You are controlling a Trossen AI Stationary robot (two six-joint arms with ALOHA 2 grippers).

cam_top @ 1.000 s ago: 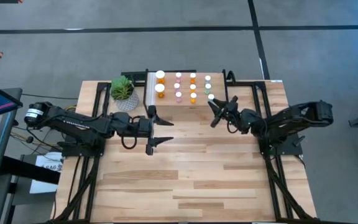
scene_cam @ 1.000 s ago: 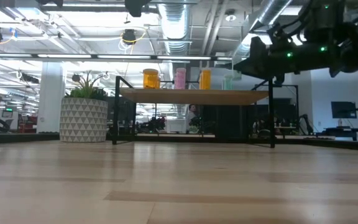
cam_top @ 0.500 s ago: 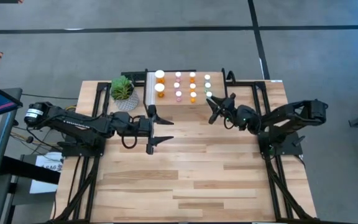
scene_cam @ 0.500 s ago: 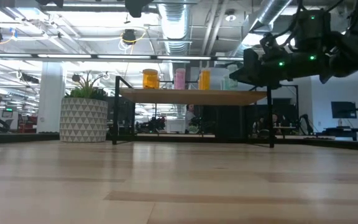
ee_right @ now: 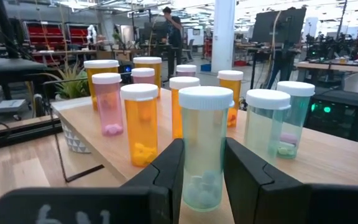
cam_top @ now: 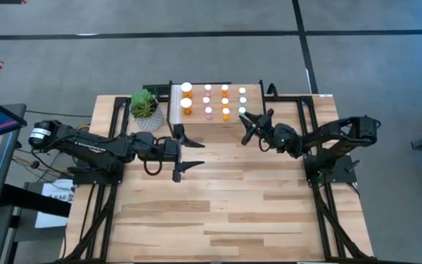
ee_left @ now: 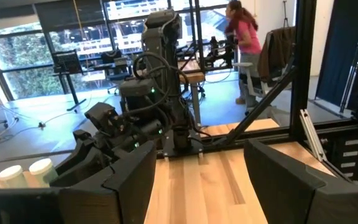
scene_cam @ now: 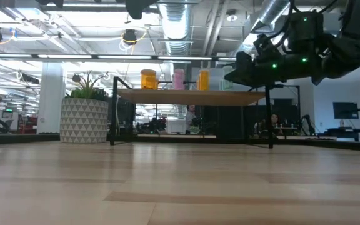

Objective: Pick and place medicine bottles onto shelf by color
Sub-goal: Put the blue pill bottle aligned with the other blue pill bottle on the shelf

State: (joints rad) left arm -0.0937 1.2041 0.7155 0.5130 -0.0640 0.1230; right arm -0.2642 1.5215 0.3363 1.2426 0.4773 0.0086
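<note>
Right gripper (ee_right: 199, 186) jaws pinching a green-teal bottle (ee_right: 204, 149) at shelf (cam_top: 215, 117) edge, beside matching bottles for colour grouping. Left gripper (cam_top: 189, 150) jaws spread, idle.

Both jointed arms are matte black throughout, the left arm (cam_top: 86, 147) trailing looped black cables beside a silver-capped motor, the right arm (cam_top: 328, 136) dotted with small green indicator lights.
</note>
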